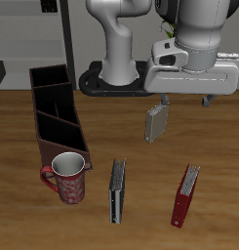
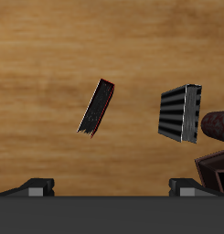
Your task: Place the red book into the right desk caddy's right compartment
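The gripper hangs above the table, jaws wide apart, holding nothing. The red book lies near the front edge, well apart from the right desk caddy.

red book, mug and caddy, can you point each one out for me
red book (image 1: 185,195), exterior view, on the middle of its red cover
mug (image 1: 67,177), exterior view, on its outer wall below the rim
caddy (image 1: 45,125), exterior view, on its long outer side wall
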Tool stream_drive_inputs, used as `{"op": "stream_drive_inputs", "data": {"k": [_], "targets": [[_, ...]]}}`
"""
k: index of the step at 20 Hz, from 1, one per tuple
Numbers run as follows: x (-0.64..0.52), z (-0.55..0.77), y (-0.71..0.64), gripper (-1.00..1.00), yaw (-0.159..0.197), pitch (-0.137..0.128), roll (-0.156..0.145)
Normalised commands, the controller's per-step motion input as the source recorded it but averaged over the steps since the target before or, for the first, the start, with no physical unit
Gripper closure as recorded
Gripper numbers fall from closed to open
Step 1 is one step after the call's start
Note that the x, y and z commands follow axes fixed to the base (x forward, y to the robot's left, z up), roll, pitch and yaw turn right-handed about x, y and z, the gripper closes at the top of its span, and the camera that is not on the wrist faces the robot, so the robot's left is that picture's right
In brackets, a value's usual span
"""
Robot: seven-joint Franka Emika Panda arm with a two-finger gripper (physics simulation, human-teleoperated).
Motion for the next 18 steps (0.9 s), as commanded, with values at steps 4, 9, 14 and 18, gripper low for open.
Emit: {"op": "stream_drive_inputs", "data": {"k": [4,9,14,18], "targets": [[0.41,0.10,0.22,-1.00,-0.017,-0.056,0.003],[0.25,0.04,0.16,-1.00,-0.031,-0.041,0.013],[0.19,-0.21,0.13,-1.00,-0.020,-0.006,0.026],[0.08,-0.26,0.03,-1.00,-0.023,-0.029,0.038]]}}
